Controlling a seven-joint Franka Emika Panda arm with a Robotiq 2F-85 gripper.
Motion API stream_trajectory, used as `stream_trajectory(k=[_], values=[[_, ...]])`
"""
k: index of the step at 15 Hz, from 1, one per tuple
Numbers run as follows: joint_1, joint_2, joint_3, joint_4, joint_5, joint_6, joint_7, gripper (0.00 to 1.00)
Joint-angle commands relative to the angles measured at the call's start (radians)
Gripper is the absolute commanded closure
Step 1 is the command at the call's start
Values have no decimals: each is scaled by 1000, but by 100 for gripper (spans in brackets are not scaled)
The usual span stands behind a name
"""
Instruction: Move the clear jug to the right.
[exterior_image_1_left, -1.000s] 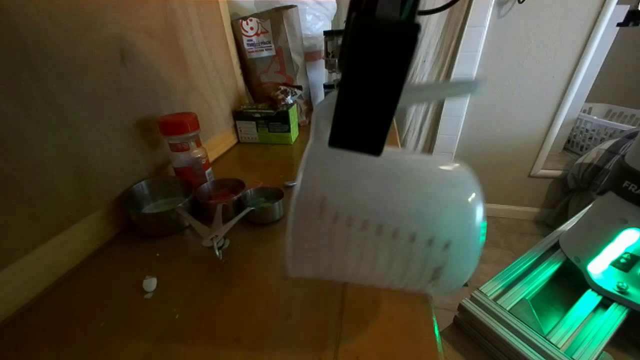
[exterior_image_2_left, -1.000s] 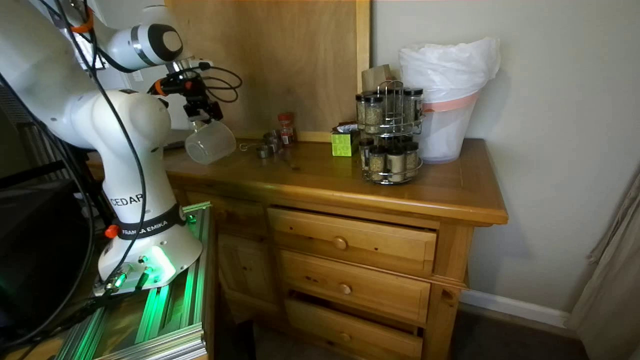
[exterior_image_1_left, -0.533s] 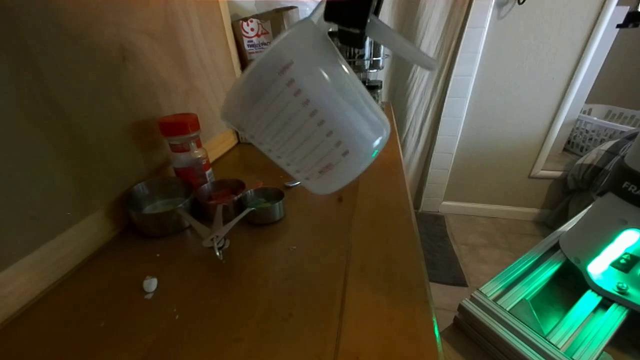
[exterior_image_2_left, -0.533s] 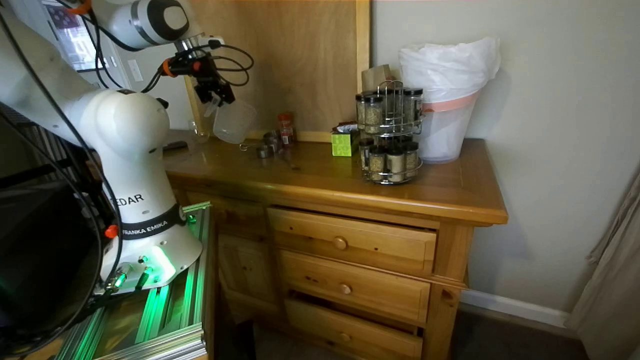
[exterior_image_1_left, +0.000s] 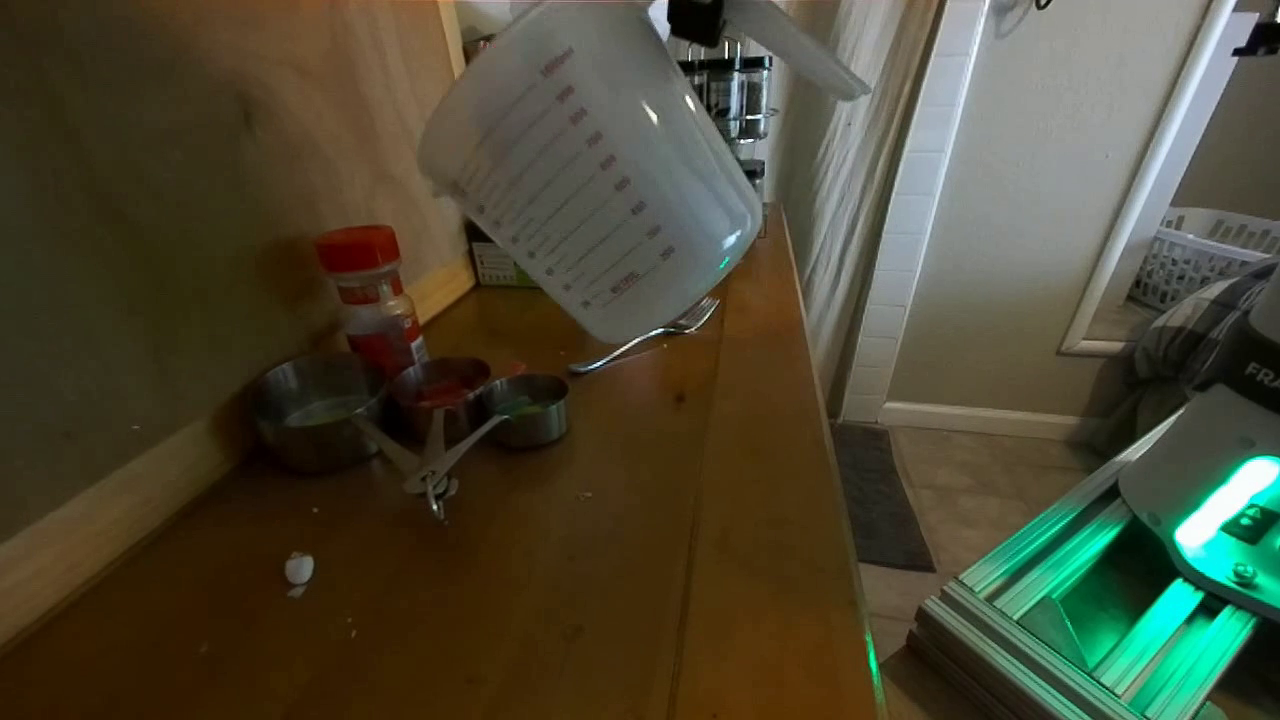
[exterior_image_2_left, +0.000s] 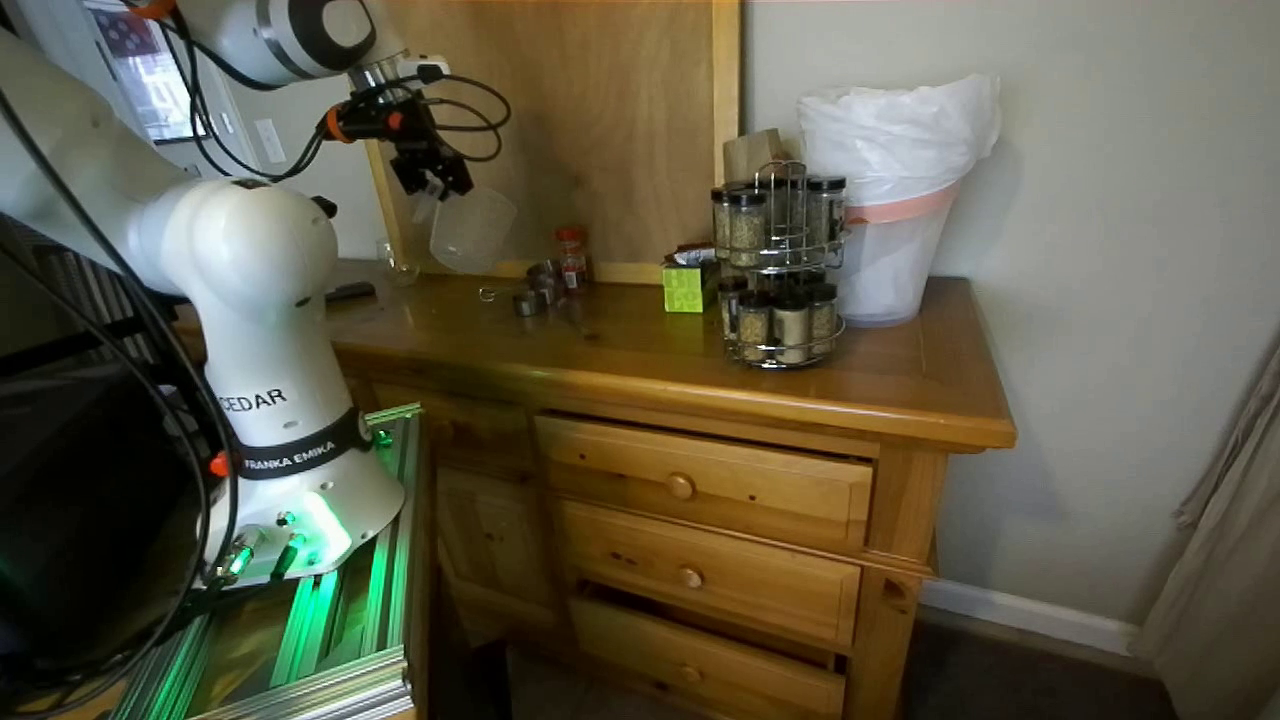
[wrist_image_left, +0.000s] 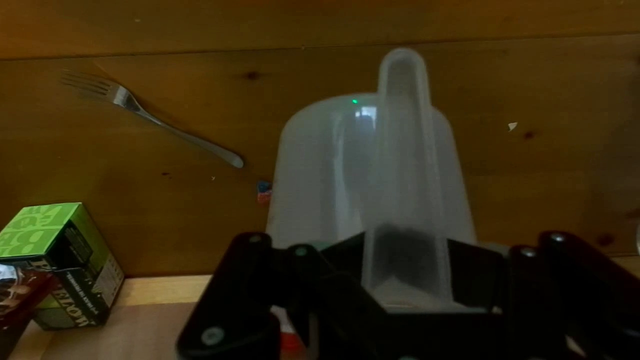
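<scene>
Clamping the clear jug (exterior_image_1_left: 600, 190) by its handle (wrist_image_left: 404, 150), the gripper (wrist_image_left: 407, 265) holds it tilted above the tabletop (exterior_image_1_left: 600, 600), in front of the back panel (exterior_image_2_left: 590, 110). In an exterior view, a broad strip of wood runs from the measuring cups (exterior_image_1_left: 465, 418) to the tabletop's front edge (exterior_image_1_left: 834, 480). Farther along, a gap parts the red-capped jar (exterior_image_2_left: 573, 266) from the green box (exterior_image_2_left: 684, 289), with the spice rack (exterior_image_2_left: 778, 365) just beside that box.

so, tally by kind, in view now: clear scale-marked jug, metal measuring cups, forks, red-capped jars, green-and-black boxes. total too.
Clear scale-marked jug: 1
Metal measuring cups: 3
Fork: 1
Red-capped jar: 1
Green-and-black box: 1
Total: 7
</scene>
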Motion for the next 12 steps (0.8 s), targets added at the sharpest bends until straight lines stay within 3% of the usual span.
stream_trajectory(k=[1,5,12], values=[[-15,-3,14,2,14,-4,-12,100],[-15,-3,14,2,14,-4,-13,100],[-79,-17,-4,1,-30,89,-71,100]])
